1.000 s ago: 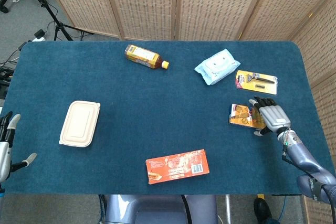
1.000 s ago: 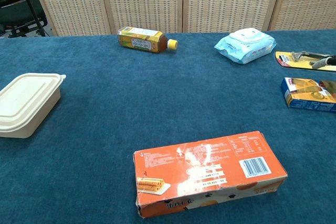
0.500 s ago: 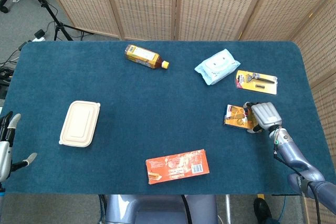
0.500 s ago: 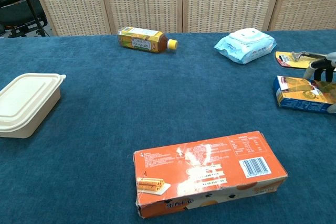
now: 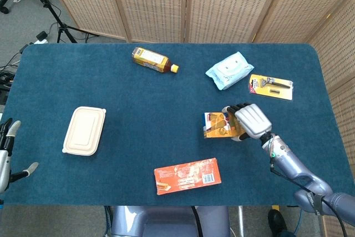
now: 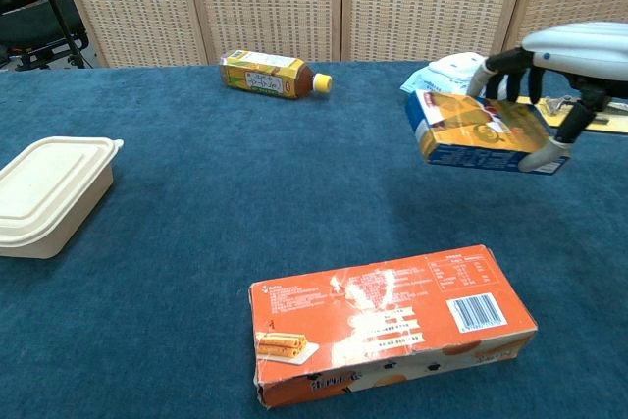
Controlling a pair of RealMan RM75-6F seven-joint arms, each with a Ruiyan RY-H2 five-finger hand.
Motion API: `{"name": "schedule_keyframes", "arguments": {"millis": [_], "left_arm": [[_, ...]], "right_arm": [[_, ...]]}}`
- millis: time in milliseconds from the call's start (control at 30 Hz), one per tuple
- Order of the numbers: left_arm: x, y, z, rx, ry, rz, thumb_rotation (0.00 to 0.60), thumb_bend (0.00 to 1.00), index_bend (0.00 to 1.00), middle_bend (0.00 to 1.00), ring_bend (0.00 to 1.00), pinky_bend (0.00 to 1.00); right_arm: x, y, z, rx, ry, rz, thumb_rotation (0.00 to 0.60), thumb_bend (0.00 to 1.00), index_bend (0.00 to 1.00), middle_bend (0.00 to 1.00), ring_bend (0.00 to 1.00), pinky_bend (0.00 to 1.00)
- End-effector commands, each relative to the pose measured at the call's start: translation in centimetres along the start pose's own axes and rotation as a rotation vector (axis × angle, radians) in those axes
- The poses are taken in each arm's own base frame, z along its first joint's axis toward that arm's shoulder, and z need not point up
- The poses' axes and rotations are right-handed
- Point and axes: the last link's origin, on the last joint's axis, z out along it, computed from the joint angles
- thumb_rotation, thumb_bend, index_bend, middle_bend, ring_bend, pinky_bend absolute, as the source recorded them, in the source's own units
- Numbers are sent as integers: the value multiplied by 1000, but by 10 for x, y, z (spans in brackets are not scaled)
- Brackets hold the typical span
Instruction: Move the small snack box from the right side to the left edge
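Observation:
The small snack box, orange on top with blue sides, hangs above the table right of centre. My right hand grips it from above, fingers curled over its far and near sides. My left hand stays at the table's left front corner with fingers spread and nothing in it; the chest view does not show it.
A large orange biscuit box lies at the front centre. A cream lidded container sits on the left. At the back are a tea bottle, a wipes pack and a razor card.
My right hand has closed on the small snack box, lifted it off the table and carried it leftward from the right side toward the middle. The left hand has not moved.

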Motion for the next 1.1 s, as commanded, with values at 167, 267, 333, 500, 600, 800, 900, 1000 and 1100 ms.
{"name": "schedule_keyframes", "arguments": {"millis": [167,267,333,500,600,800,900,1000,1100], "left_arm": [[4,-5,2,4,-5,-27,600,0,0,0,0,0],[1,-6,2,2,-29,-36,600,0,0,0,0,0],[2,-6,3,1,-31,-41,600,0,0,0,0,0],[3,-10,5,13,-31,-52,600,0,0,0,0,0],[4,-11,7,20,-34,-57,600,0,0,0,0,0],[6,-14,9,29,-33,-65,600,0,0,0,0,0],[5,-15,11,34,-39,-65,600,0,0,0,0,0],[4,-14,11,32,-46,-61,600,0,0,0,0,0],[3,-13,11,29,-45,-58,600,0,0,0,0,0]], "right_arm": [[25,-105,57,66,4,-98,600,53,531,653,571,413],[12,-131,70,23,-48,-81,600,53,531,651,572,413],[5,-147,76,-1,-71,-70,600,53,531,651,572,413],[-13,-179,84,-70,-130,7,600,56,531,650,571,413],[-18,-194,88,-96,-143,55,600,43,528,637,568,413],[-30,-215,85,-70,-239,160,600,0,0,0,0,1],[-17,-218,87,-52,-202,192,600,0,0,0,0,0],[-4,-212,85,-44,-149,196,600,0,0,0,0,0],[8,-205,81,-36,-110,194,600,0,0,0,0,0]]}}
